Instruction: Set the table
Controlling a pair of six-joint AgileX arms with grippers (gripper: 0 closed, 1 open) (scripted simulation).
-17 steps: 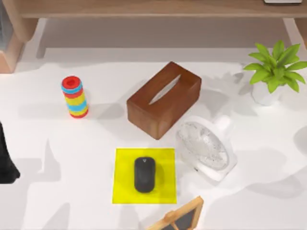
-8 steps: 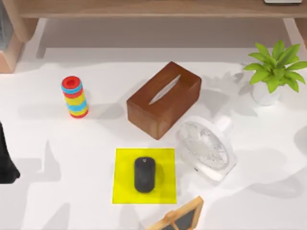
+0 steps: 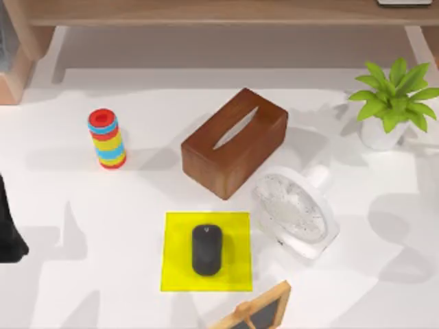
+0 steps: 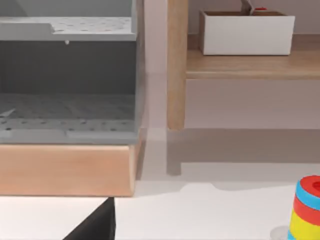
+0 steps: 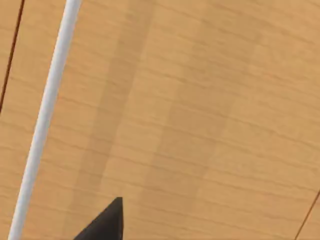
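We are looking down on the table [image 3: 82,274], the broad white top spreading beneath everything, and working across it from the biggest thing down. The wooden shelf unit [image 3: 206,12] is running along the far edge. A brown tissue box [image 3: 234,142] is lying tilted near the centre. Just beside it, toward the right, a white desk fan [image 3: 295,214] is resting with its face tilted up. A potted plant [image 3: 394,103] is standing at the far right. The yellow mat [image 3: 180,274] is lying near the front edge with a black mouse [image 3: 206,249] resting on it. A wood-framed slate [image 3: 259,312] is poking in at the front edge. A stack of coloured rings [image 3: 106,139] is standing upright at the left.

Our left arm [image 3: 8,226] is showing as a dark shape at the table's left edge, parked. Our left gripper [image 4: 95,226] is facing the shelf unit with the rings off to one side; we cannot tell how its fingers are set. Our right gripper [image 5: 102,224] is facing a wood-grain panel [image 5: 200,110], nothing visibly held, finger state not readable.

Risks, as we are judging them: the objects are crowding the centre, so a reach for the fan could nudge the tissue box or drag the mat. The ring stack looks tall and tippy.
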